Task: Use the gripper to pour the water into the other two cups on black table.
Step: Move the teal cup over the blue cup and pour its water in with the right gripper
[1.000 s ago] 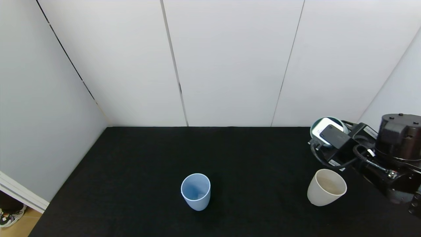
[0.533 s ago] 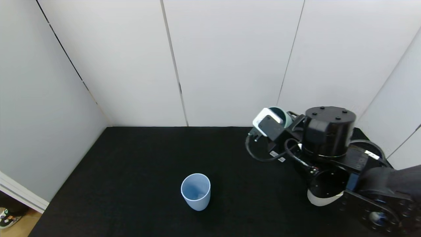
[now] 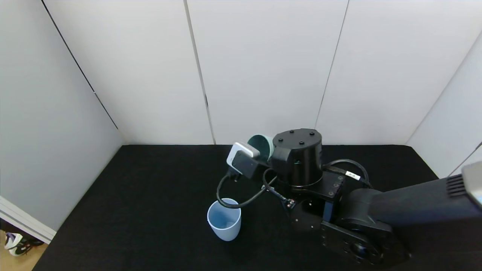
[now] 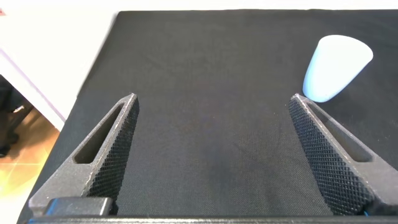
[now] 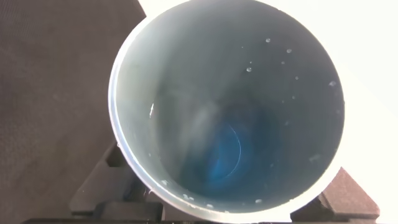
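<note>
Even, diffuse light fills the head view: the white wall panels read bright and almost shadowless, while the matte black table swallows detail and shows no glare. The panel seams splay outward toward the frame's sides. In the right wrist view the upper right corner blows out to white, and the teal cup fills the frame slightly soft, droplets glinting on its inner wall. The left wrist view is crisp, overexposed at upper left.
</note>
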Motion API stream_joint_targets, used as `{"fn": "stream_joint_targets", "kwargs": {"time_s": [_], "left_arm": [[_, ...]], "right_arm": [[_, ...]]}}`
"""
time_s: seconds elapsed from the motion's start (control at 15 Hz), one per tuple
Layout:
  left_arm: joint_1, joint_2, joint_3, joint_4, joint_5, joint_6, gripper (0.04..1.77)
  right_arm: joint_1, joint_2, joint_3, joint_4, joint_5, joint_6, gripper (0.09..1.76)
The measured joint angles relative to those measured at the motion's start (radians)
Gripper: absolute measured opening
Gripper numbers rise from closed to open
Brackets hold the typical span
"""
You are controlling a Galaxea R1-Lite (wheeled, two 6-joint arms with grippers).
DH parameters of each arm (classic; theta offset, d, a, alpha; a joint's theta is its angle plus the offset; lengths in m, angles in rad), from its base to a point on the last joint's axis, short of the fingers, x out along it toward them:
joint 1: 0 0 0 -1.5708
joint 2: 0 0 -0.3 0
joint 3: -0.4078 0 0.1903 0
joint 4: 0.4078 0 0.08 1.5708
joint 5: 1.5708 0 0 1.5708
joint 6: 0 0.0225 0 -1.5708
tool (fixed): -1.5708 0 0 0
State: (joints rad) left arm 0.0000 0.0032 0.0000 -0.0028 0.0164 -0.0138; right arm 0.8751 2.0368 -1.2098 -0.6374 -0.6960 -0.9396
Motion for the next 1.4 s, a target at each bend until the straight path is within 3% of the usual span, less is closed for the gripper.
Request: {"fn": "stream_joint_targets", "kwargs": {"time_s": [0.8,1.4], "left_arm": [[0.0,0.0,0.0,0.0,0.0,0.0,1.72],[0.0,0.0,0.0,0.0,0.0,0.0,1.72]], "right_arm": [[0.088,0.145,-0.036,-0.017,-0.027,-0.228,1.2],[0.103,0.164,-0.074,-0.019,-0.027,-0.481,1.2]]}}
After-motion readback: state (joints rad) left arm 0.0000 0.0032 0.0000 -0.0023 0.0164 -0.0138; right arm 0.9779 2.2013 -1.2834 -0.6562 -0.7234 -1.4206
